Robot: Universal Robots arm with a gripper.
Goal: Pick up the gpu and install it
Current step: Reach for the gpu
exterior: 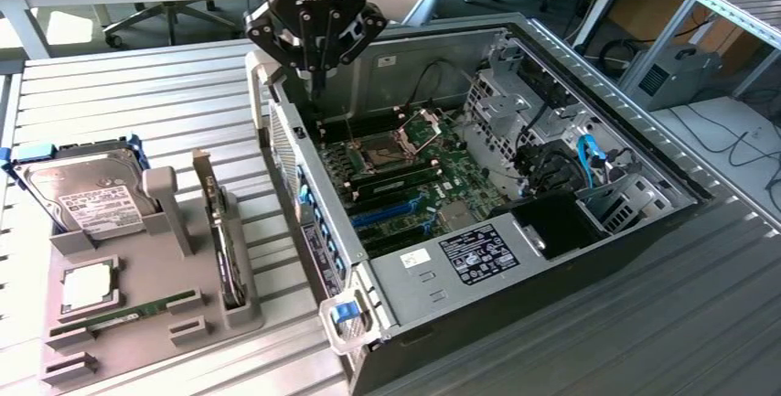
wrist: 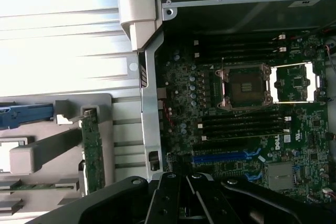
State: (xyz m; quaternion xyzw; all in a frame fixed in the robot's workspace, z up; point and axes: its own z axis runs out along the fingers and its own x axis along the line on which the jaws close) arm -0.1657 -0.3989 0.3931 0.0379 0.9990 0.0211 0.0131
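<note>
Exterior view: the gripper [exterior: 315, 74] hangs shut and empty above the computer case [exterior: 288, 154] wall — a straight descent could strike that rim. The gpu [exterior: 223, 240] stands edge-on at the holder's [exterior: 123, 359] case-side edge, with a bare table strip between.

Wrist view: the gripper [wrist: 181, 184] overlaps the wall; the gpu [wrist: 93, 150] sits near it — little room for the fingers.

**Ribbed metal surface carries a holder and a case**

The surface [exterior: 146, 94] is pale grey metal, ribbed in long parallel strips. A grey holder [exterior: 183, 272] lies flat on it toward the exterior view's left. Just beside it, toward the exterior view's right, an open computer case [exterior: 573, 305] lies on its side, open face upward. A narrow strip of ribbed metal shows between them.
</note>
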